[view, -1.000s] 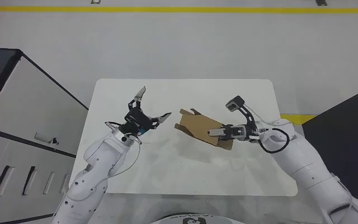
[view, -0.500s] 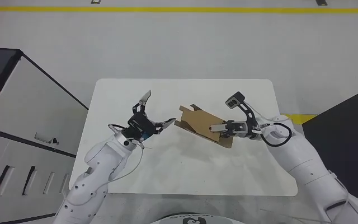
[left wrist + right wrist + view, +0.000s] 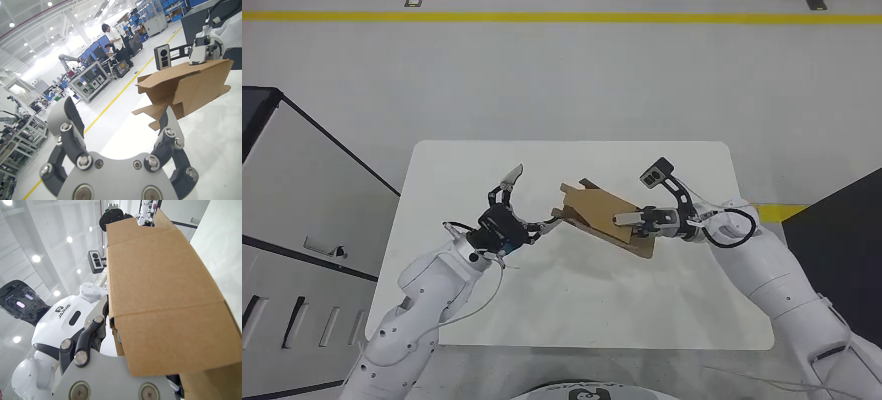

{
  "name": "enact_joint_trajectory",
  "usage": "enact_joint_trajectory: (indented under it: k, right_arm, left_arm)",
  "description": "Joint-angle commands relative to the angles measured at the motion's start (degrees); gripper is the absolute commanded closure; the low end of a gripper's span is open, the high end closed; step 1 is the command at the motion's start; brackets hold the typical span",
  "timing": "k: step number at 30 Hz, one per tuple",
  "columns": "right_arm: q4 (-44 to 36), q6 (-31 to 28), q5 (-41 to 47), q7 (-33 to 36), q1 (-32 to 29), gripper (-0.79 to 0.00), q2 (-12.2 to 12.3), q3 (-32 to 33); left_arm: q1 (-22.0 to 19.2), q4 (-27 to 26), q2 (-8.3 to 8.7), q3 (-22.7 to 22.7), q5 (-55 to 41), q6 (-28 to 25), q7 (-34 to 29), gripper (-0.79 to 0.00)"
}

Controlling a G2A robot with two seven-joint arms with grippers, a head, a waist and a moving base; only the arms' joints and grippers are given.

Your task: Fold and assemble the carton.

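A brown cardboard carton (image 3: 602, 212), partly unfolded with loose flaps, is held tilted over the middle of the white table (image 3: 572, 310). My right gripper (image 3: 628, 218) is shut on the carton's right end panel. In the right wrist view the carton (image 3: 160, 291) hides one finger, while the other finger (image 3: 102, 308) presses its edge. My left gripper (image 3: 534, 198) is open just left of the carton, one fingertip close to its lower left flap. The left wrist view shows the open left gripper (image 3: 119, 113) facing the carton (image 3: 198, 85), whose lower flaps hang above the table.
A dark-topped grey cabinet (image 3: 292, 200) stands beside the table's left edge and a dark unit (image 3: 842, 240) beside its right edge. The near half of the table is bare white. A yellow floor line (image 3: 562, 16) runs beyond the table.
My left gripper has moved right, up to the carton's left flaps, staying open. The right gripper has raised and tilted the carton slightly toward the far side.
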Motion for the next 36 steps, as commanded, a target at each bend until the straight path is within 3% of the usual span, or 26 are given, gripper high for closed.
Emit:
enact_joint_trajectory:
  k: [1, 6, 18, 36]
  right_arm:
    - [0.71, 0.22, -0.02, 0.22, 0.54, 0.000, -0.33, -0.14]
    - [2.17, 0.46, 0.40, 0.46, 1.49, 0.000, -1.18, -0.30]
    - [2.70, 2.41, -0.04, 2.41, 0.98, 0.000, -2.34, 0.39]
    - [4.74, 2.59, -2.81, 2.59, 1.59, 0.000, -3.98, 0.61]
  left_arm:
    - [-0.13, 0.18, 0.01, 0.20, 0.07, -0.30, 0.05, -0.785]
    - [-0.40, 0.34, 0.04, 0.41, 0.22, -0.72, 0.30, -0.785]
    - [0.16, 0.93, 0.06, -2.23, 0.13, 3.98, -0.75, -0.785]
    - [-0.79, 0.59, -0.22, 1.62, -0.34, 1.27, 0.59, -0.785]
